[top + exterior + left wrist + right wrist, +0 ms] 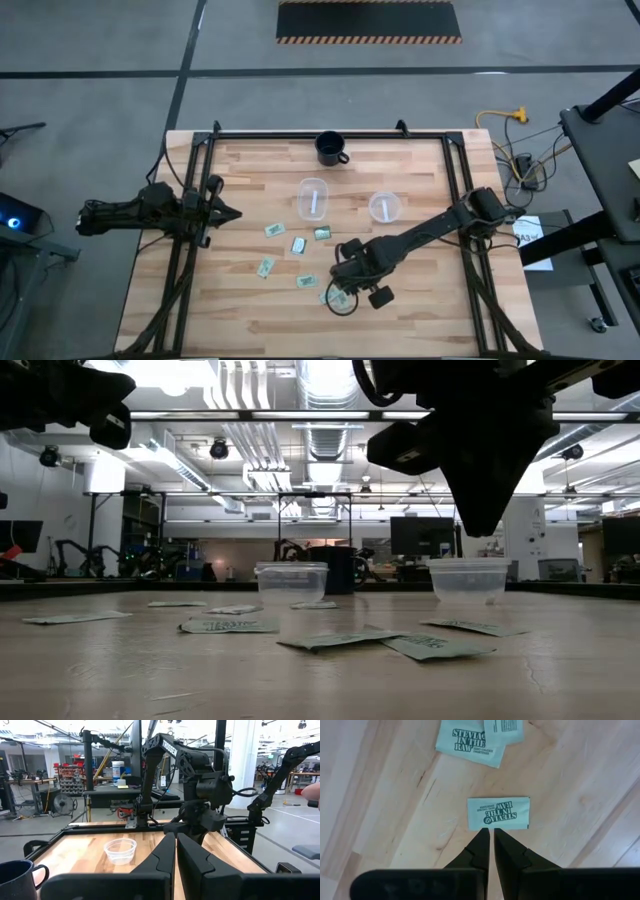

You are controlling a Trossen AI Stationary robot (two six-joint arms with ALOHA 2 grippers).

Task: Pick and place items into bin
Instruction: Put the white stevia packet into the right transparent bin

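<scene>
Several small pale green and white packets lie flat on the wooden table, among them one (306, 281) and an overlapping pair (335, 296) near the front. My right gripper (348, 272) points straight down over them, shut, with nothing between its fingers. The low view shows its tip (485, 528) well above the table. In the right wrist view a single packet (498, 813) lies just past the fingertips (490, 833), and two overlapping packets (470, 741) lie farther on. My left gripper (232, 212) waits shut and level at the table's left side, its fingers (176, 842) together.
A clear rectangular tub (314, 197) and a clear round cup (385, 207) stand in the middle of the table. A dark blue mug (331, 148) stands at the far edge. Black frame rails (190, 250) run along both sides. More packets (273, 230) lie left of centre.
</scene>
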